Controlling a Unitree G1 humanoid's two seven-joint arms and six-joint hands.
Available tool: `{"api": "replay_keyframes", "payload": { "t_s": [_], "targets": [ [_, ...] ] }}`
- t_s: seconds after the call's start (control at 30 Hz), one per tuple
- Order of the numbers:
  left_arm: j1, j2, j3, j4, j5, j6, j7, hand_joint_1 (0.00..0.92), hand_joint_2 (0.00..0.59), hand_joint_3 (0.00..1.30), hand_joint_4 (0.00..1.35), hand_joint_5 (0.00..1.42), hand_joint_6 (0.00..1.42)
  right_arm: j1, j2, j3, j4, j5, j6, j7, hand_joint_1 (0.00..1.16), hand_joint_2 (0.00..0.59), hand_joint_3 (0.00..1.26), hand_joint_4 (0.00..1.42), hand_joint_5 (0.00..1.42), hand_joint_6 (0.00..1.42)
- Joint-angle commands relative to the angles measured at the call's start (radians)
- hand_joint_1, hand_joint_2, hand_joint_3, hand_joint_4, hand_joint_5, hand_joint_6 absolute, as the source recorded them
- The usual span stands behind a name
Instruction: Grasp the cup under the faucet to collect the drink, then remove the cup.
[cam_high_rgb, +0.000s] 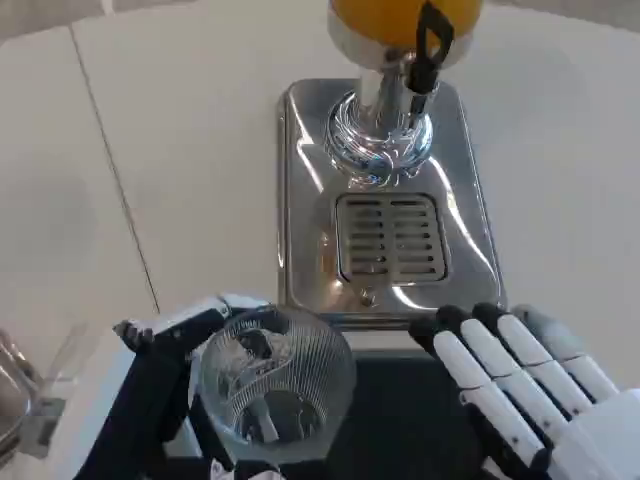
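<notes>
Cup (275, 385) sits low in your head view, left of centre, held in the left hand (165, 395), whose dark fingers wrap its ribbed clear wall from the left and from behind. So the grasp looks done; the fill and the removal don't. You're short of the faucet: the cup hangs at the near edge of the dispenser's steel base (385, 200), in front of the drip grille (390, 238) and not over it, and the spout (420, 70) with its black lever is well beyond, at the top of frame. Contents: I read the cup as empty, with no orange in it, only glass glare and the hand's fingers showing through the wall; a thin film at the bottom can't be ruled out. At the far left edge there's a shiny metal item (25, 385), too cropped to say what it is or what it holds. Moving right, the tank (400, 20) above the spout shows orange drink, so there's supply. Grille looks dry, no puddle on the base that I can see. Right hand (535, 390) holds nothing, fingers straight and close side by side, pointing toward the base's near right corner and just short of it. My read is you're about a third in: next you carry the cup forward under the spout, work the lever, then pull back.
</notes>
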Motion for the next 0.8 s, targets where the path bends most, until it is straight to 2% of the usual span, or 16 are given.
{"api": "replay_keyframes", "payload": {
  "t_s": [0.03,0.47,0.8],
  "targets": [
    [0.01,-0.007,0.007,0.003,0.017,-0.041,0.025,0.659,0.0,1.19,1.09,1.39,1.42,0.002,0.003,0.004,-0.014,-0.009,0.007,0.014,0.2,0.521,0.0,0.0,0.0,0.0],
    [-0.011,-0.017,0.0,0.018,0.024,-0.029,0.021,0.665,0.0,1.19,1.09,1.39,1.42,-0.019,0.005,0.016,-0.008,-0.017,0.031,0.022,0.21,0.519,0.0,0.0,0.0,0.0],
    [-0.111,-0.046,-0.02,0.065,0.058,0.038,0.026,0.666,0.0,1.19,1.09,1.39,1.42,-0.02,0.018,0.018,-0.008,-0.013,0.062,0.022,0.22,0.528,0.0,0.0,0.0,0.0]
  ]
}}
